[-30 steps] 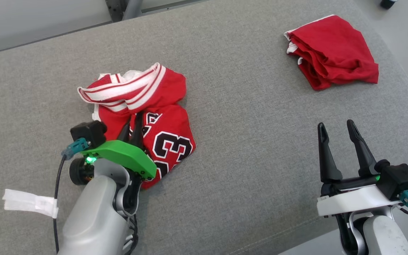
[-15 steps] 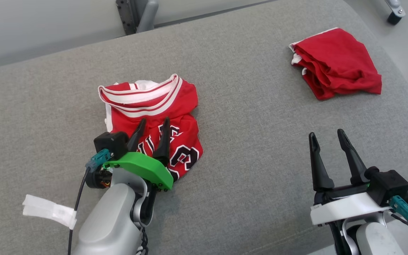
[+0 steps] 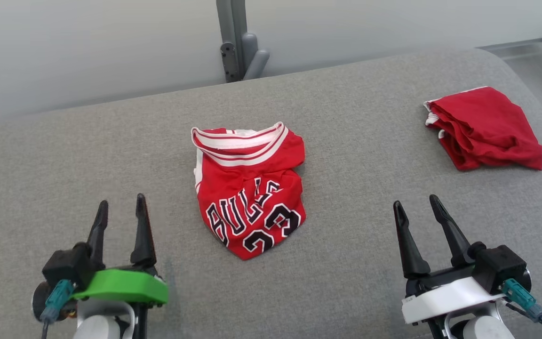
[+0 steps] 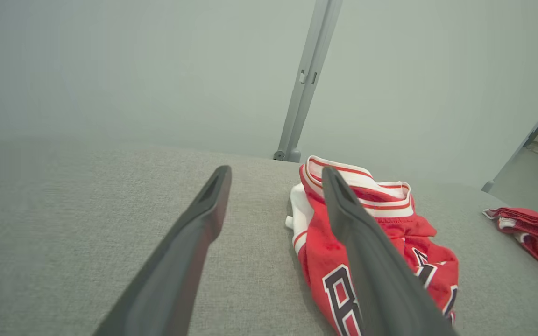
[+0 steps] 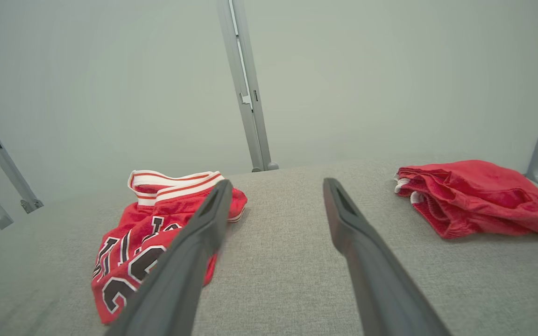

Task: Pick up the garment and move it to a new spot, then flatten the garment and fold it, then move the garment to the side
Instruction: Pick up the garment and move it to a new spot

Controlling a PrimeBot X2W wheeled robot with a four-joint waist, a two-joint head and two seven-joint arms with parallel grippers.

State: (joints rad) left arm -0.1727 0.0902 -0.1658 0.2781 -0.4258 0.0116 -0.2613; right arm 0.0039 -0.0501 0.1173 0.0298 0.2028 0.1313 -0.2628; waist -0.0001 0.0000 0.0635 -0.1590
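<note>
The jersey (image 3: 250, 188) carries black block letters edged in white. "BULLS" arches across it, with the number "23" below. The lettering sits askew, its line climbing toward the robot's right. No other writing can be read.

The jersey lies crumpled near the middle of the table (image 3: 346, 263), between the two hands and a little beyond them. Its long axis runs away from the robot. A broad band of red and white stripes lies at the far end, and the near end bunches into a blunt point. The cloth is smooth red knit, creased and folded over itself. A strip of white shows along the edge on the robot's left.

The table has a grey woven cover with a coarse, even weave and a rounded far corner.

The left hand (image 3: 121, 201) is released, its two long dark fingers spread and holding nothing. It hovers near the jersey on the robot's left, clear of the cloth. The right hand (image 3: 415, 201) is likewise released and empty, well apart from the jersey on the other side.

A second red garment (image 3: 485, 129), plain with thin white trim, lies loosely folded at the far right of the table. A grey metal post (image 3: 233, 42) rises behind the table's far edge.
</note>
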